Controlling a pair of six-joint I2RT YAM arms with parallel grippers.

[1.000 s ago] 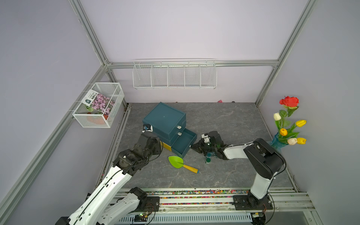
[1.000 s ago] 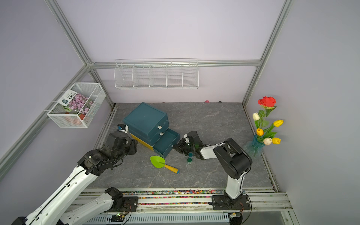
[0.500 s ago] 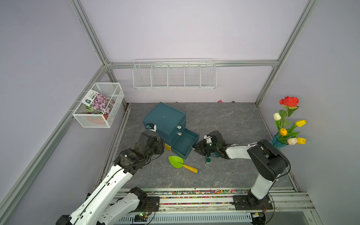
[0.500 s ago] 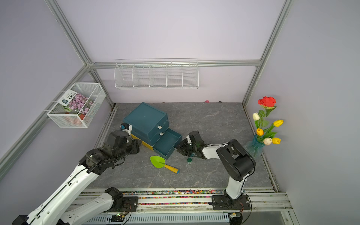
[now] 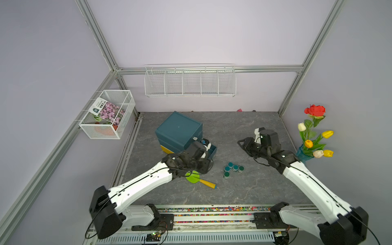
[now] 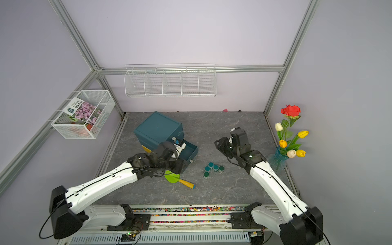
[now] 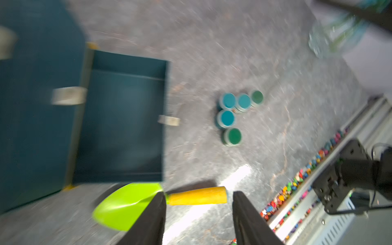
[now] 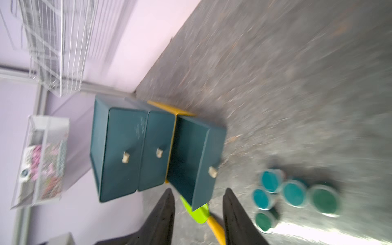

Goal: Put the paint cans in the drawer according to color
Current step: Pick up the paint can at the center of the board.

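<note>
Left wrist view shows the left gripper [image 7: 198, 194] with its jaws partly apart and nothing between them, hanging above the yellow handle of the green trowel [image 7: 127, 203]. In both top views five paint cans [image 5: 235, 167] stand bunched on the grey tabletop [image 5: 244, 191], three with blue lids and two with green. They sit at 4 o'clock from the teal drawer unit [image 5: 178, 129], clear of it. The unit's bottom drawer [image 6: 192, 153] is pulled out toward 4 o'clock, and the two drawers above it are closed. The right gripper [image 5: 241, 142] hovers between 12 and 1 o'clock of the cans, well apart from them, jaws partly spread and gripping nothing
</note>
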